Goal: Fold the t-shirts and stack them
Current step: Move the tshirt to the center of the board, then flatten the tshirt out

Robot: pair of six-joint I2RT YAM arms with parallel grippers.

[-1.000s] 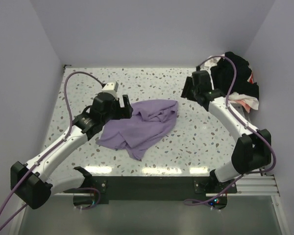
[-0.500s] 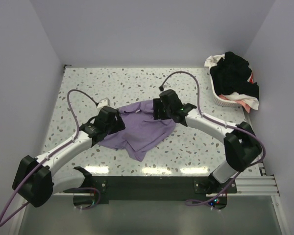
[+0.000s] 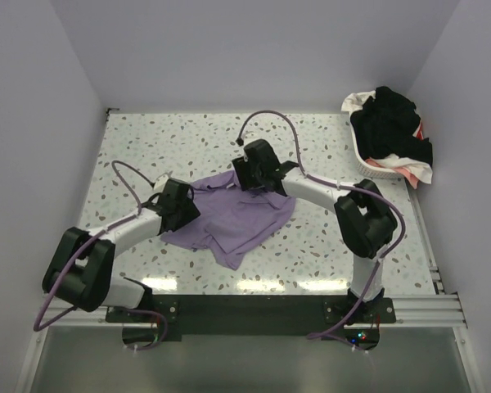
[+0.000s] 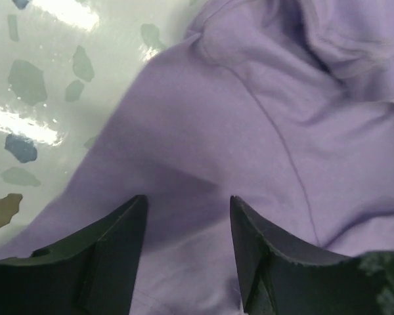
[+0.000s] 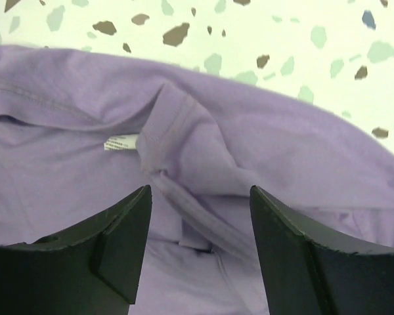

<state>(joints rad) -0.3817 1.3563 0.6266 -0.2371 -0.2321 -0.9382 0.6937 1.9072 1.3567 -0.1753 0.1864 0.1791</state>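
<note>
Plainly, both pairs of my jaws stood spread and empty over the lilac t-shirt (image 3: 237,219), which lay crumpled near the middle of the speckled tabletop (image 3: 147,139). My left jaws hung low over its left part, with smooth cloth and a seam showing between them; whether the tips touched the cloth I could not tell. My right jaws hung over the shirt's far edge, above the collar (image 5: 164,125) and its white label (image 5: 120,142). From above, both wrists hid part of the shirt, and its sleeves were lost in the folds. Other t-shirts (image 3: 390,123), black on top with white and pink-red scraps showing, were heaped in the white basket (image 3: 370,166) at the far right corner, mostly burying it
</note>
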